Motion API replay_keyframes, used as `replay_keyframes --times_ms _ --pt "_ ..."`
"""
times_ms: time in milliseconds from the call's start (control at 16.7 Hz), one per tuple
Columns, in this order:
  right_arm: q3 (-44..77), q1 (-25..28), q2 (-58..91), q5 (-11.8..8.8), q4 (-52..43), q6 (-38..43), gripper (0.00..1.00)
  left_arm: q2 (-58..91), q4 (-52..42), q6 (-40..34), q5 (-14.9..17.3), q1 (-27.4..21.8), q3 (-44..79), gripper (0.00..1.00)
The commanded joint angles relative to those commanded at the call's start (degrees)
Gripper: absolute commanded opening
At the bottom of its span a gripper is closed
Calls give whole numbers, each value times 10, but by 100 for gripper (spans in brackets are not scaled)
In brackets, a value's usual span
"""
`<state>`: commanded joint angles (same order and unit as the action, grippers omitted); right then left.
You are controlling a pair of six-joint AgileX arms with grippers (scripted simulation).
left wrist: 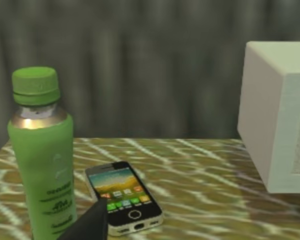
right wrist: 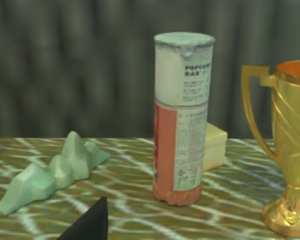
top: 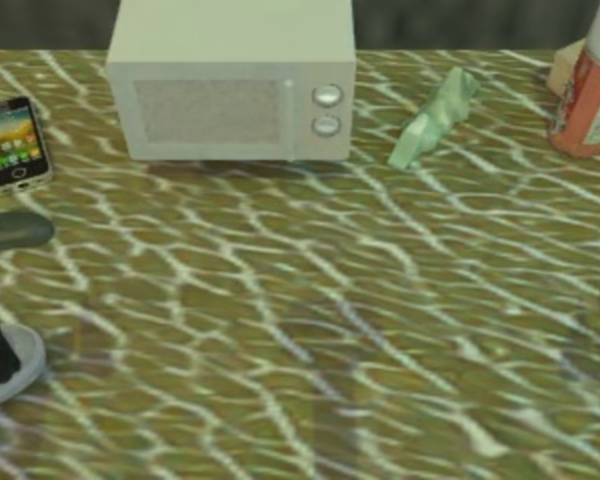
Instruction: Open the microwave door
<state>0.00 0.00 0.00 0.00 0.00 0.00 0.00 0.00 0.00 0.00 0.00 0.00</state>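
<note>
The cream-white microwave (top: pixel 230 40) stands at the back middle of the table. Its microwave door (top: pixel 208 110), with a grey speckled window, lies flat against the front. Two silver knobs (top: pixel 327 95) sit on the panel to the door's right. The left wrist view shows the microwave's side (left wrist: pixel 270 115) well ahead. Of my left gripper only one dark fingertip (left wrist: pixel 92 222) shows, low by the phone, with nothing beside it. My right gripper likewise shows one fingertip (right wrist: pixel 95 222), over bare table, holding nothing. Only my left gripper appears in the top view.
A smartphone (top: pixel 16 143) lies left of the microwave, a green bottle (left wrist: pixel 40 160) beside it. A pale green jagged lump (top: pixel 435 120) lies right of the microwave. A red-and-white can (top: pixel 585 100) and a gold trophy (right wrist: pixel 290 145) stand at far right. A dark oval (top: pixel 15 230) lies at left.
</note>
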Motion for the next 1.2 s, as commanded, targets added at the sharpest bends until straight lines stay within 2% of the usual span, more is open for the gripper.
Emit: replay_keyframes --times_ms 300,540,780,1200 --pt "0 0 0 0 0 0 100 35 -24 -9 -6 -13 33 100" --pt "0 0 0 0 0 0 100 164 -105 -41 -27 -54 158 100" --pt "0 0 0 0 0 0 100 373 -213 -93 -56 -112 360 100" --pt "0 0 0 0 0 0 100 783 -405 -205 -108 -226 805 100"
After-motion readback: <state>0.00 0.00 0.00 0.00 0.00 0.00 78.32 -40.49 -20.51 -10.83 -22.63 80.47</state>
